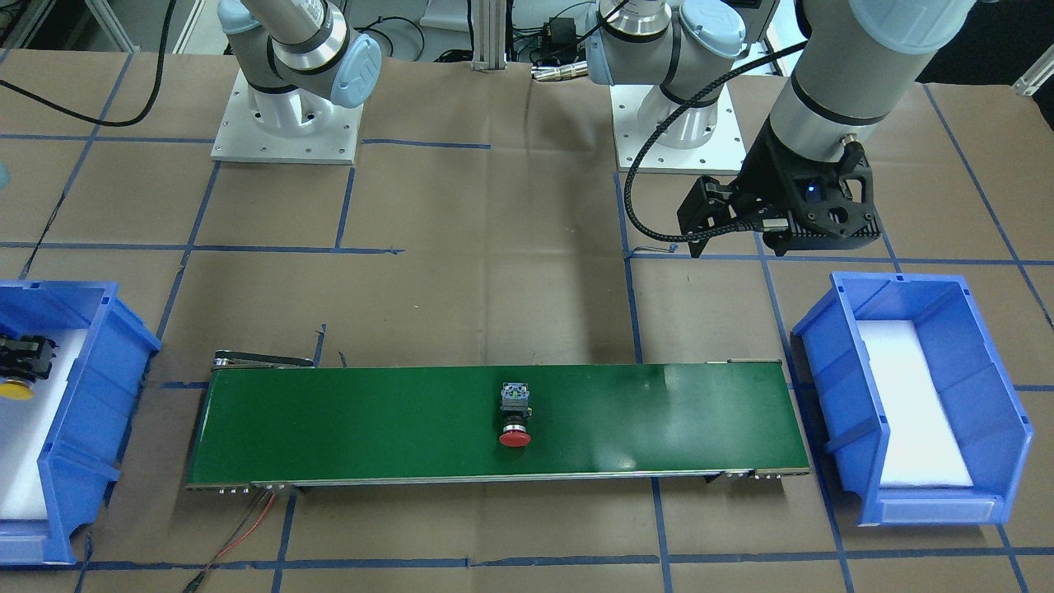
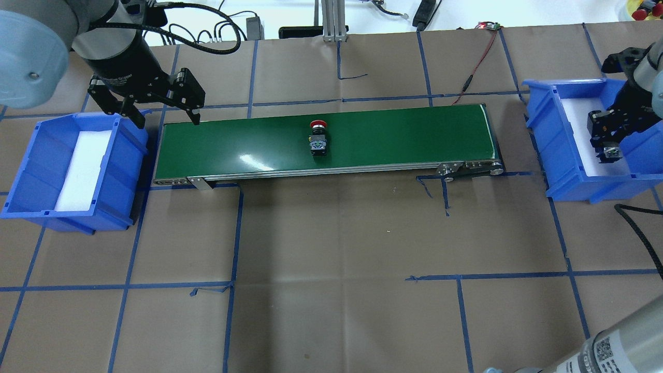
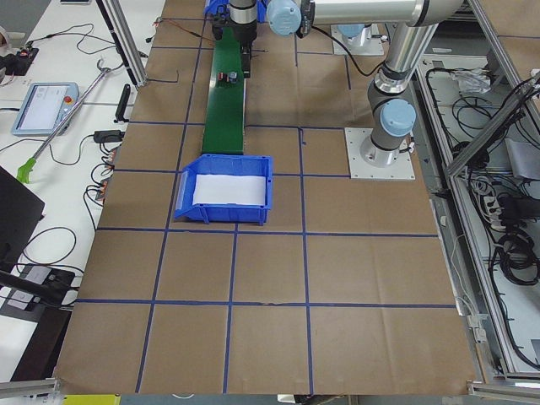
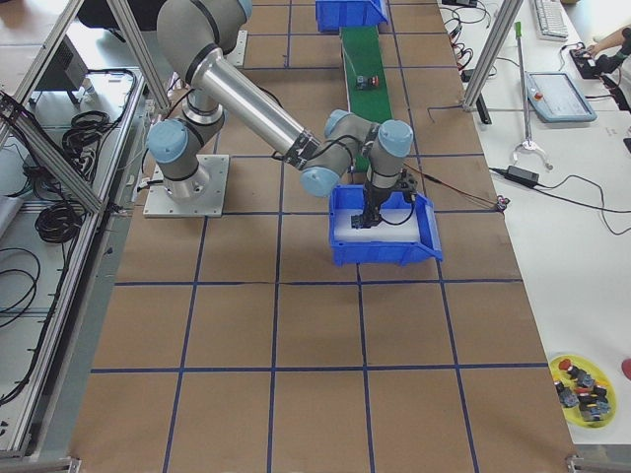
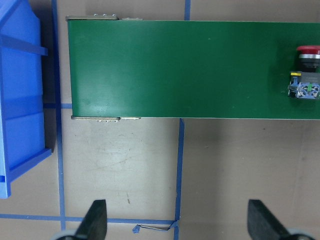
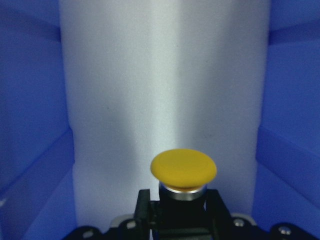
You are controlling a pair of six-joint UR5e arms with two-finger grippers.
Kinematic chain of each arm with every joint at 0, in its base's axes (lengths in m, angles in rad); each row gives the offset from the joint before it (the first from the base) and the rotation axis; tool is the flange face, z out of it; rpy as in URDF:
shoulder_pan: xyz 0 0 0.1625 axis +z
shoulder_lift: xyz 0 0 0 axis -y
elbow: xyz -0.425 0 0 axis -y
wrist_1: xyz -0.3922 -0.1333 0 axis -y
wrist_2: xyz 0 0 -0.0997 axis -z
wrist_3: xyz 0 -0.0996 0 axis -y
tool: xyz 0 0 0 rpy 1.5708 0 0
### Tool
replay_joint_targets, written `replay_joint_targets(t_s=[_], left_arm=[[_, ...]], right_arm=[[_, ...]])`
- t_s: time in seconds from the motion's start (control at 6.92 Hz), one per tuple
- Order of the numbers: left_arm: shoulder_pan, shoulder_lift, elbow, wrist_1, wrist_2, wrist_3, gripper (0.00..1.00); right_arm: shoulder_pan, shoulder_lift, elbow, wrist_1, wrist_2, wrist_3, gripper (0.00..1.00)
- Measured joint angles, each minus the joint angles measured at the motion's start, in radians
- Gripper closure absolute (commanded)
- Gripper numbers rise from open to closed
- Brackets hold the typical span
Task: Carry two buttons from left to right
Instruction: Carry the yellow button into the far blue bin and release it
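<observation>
The yellow button [image 6: 183,170] is sitting clamped between the fingers of the right hand [image 6: 180,207], low inside the right blue bin [image 2: 549,134] over its white foam lining [image 6: 165,75]. The red button [image 2: 317,139] is lying on its side about midway along the green belt [image 2: 393,137]. The left hand [image 2: 169,120] is hovering spread wide, gripping nothing, over the desk [image 2: 331,259] near the belt's left end and the left blue bin [image 2: 31,160].
</observation>
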Motion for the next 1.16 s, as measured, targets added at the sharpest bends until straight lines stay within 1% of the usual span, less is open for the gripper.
replay_joint_targets(t_s=[0.14,0.29,0.43,0.58,1.01,1.16], left_arm=[[0.0,-0.001,0.0,0.001,0.0,0.0,0.0],[0.0,-0.001,0.0,0.002,0.0,0.001,0.0],[0.0,-0.001,0.0,0.002,0.0,0.001,0.0],[0.0,-0.001,0.0,0.002,0.0,0.001,0.0],[0.0,-0.001,0.001,0.002,0.0,0.001,0.0],[0.0,-0.001,0.001,0.002,0.0,0.001,0.0]], right_arm=[[-0.001,0.025,0.015,-0.016,0.007,-0.004,0.89],[-0.002,0.038,0.03,-0.021,0.007,-0.009,0.7],[-0.002,0.039,0.039,-0.02,0.002,-0.011,0.23],[-0.002,0.039,0.042,-0.015,0.001,-0.012,0.01],[-0.002,0.005,0.029,-0.007,0.001,-0.01,0.0],[-0.002,-0.02,0.01,0.022,-0.001,-0.011,0.0]])
